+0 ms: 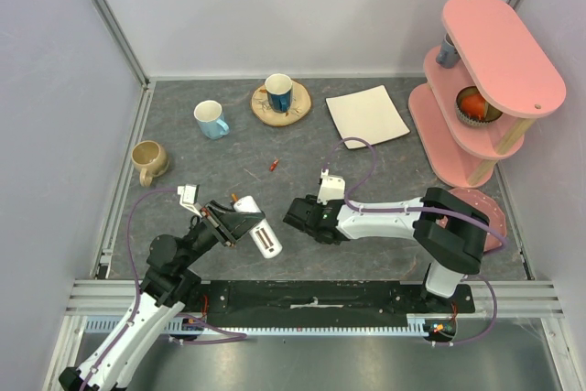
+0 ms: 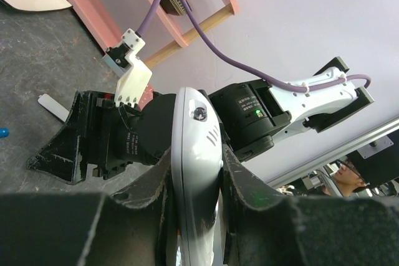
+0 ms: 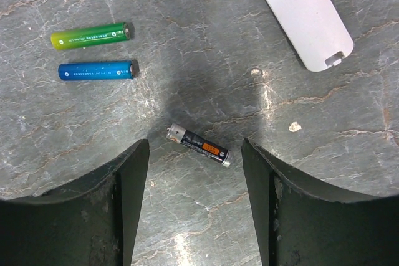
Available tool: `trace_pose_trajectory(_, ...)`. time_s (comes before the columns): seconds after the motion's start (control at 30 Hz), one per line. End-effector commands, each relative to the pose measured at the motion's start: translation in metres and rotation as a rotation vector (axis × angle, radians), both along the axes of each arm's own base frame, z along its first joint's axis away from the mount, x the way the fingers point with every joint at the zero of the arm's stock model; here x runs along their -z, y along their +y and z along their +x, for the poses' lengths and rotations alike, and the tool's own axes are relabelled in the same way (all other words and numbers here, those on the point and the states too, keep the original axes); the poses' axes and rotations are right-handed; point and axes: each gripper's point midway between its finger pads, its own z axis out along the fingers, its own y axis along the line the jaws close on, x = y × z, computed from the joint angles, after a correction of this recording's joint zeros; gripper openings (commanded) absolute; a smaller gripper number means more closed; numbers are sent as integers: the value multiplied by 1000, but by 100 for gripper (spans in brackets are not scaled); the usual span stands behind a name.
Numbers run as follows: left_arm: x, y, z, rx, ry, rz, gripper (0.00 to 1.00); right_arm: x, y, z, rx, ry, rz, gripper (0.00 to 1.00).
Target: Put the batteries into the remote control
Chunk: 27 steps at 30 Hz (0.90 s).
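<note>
Left claw (image 2: 196,175): closed on the slim white plastic remote control (image 2: 194,129), the two dark fingers (image 2: 153,185) pressed against its long sides. The remote control is lifted clear of the grey stone-patterned surface (image 3: 206,60). In the top view its dark slotted end, apparently the uncovered battery bay, is turned up and towards the other arm, presumably so that cells can be fed in. Right claw (image 3: 194,154): open, pointing down at a slant, jaws set either side of a small black cylindrical battery with an orange band (image 3: 201,148). That battery lies slantwise on the surface between the jaws and touches neither; the straddle reads as the setup for a pick, with closing yet to come. Up and to the left in the right wrist view lie a green-to-yellow cylindrical battery (image 3: 90,35) and a blue cylindrical battery (image 3: 96,70), parallel and just beside each other, well apart from the jaws and likely in reserve. Toward the upper right of that view lies a flat white rounded plastic battery cover (image 3: 305,17), set aside to leave the bay open. A tiny red-orange battery (image 1: 274,165) lies alone farther out on the surface. No battery visibly sits in the remote control, so loading appears not yet begun.
</note>
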Motion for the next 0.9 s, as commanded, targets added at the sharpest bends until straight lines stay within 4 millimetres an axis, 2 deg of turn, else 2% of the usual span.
trace_pose_trajectory(0.0,64,-4,12,-16,84,75,2,-2,3,4,25,-21,-6,68)
trace_pose_trajectory(0.2,64,-4,12,-19,84,72,2,-4,5,-3,67,2,26,73)
trace_pose_trajectory(0.4,65,-4,12,-20,90,73,2,-7,6,-5,154,17,64,73)
trace_pose_trajectory(0.63,63,-3,10,-16,76,59,2,3,4,-7,223,30,87,66)
trace_pose_trajectory(0.87,63,-3,11,-19,77,59,2,10,2,-4,247,31,72,65)
